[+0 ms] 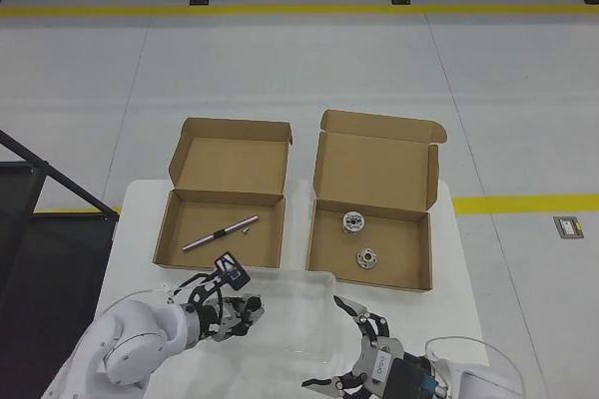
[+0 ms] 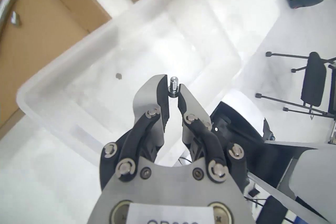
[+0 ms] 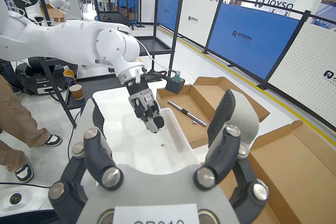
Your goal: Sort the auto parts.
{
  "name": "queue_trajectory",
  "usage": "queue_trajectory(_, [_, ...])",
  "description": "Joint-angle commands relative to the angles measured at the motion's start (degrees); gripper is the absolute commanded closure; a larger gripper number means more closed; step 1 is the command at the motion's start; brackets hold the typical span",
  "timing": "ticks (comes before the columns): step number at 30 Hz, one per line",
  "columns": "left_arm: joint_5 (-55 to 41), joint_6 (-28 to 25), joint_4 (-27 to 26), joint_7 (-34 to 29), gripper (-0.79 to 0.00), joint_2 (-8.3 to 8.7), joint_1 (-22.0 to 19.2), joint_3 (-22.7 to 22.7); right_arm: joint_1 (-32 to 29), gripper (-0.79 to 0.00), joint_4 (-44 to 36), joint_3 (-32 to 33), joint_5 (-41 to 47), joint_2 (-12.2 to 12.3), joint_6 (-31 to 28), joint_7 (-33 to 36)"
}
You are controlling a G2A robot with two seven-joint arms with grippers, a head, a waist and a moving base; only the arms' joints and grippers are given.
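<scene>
My left gripper (image 2: pixel 173 93) is shut on a small threaded bolt (image 2: pixel 173 86), held above the clear plastic bin (image 2: pixel 39 109). The same gripper (image 1: pixel 245 311) hangs over the bin's left end (image 3: pixel 155 126). A tiny dark part (image 2: pixel 118 75) lies on the bin floor (image 3: pixel 162 145). The left cardboard box (image 1: pixel 170 234) holds a metal rod (image 1: pixel 220 232) and a small piece (image 3: pixel 194 123). Two round metal parts (image 1: pixel 352 219) (image 1: pixel 366 259) sit in the right cardboard box (image 1: pixel 419 249). My right gripper (image 1: pixel 344 349) stands open and holds nothing, near the bin's right end (image 3: pixel 162 109).
Both box lids stand open at the back of the white table (image 1: pixel 140 259). A black metal cart (image 1: pixel 20 199) stands off the table's left side, with a paper cup (image 3: pixel 76 91) and a bottle (image 3: pixel 68 75) on its shelf.
</scene>
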Motion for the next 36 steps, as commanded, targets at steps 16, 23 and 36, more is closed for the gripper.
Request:
queue_trajectory(16, [-6.4,-29.47,-2.89,17.64,0.0,2.37,10.42,-12.35,0.0,-0.785,0.0,0.0,0.0,0.0,0.0,0.0])
queue_trajectory(23, [8.72,-12.41,-4.38,19.3,0.0,2.01,9.95,-13.93,0.0,-0.785,0.0,0.0,0.0,0.0,0.0,0.0])
queue_trajectory(36, [18.27,-0.38,4.74,23.62,0.0,1.17,-0.56,-8.58,0.0,-0.785,0.0,0.0,0.0,0.0,0.0,0.0])
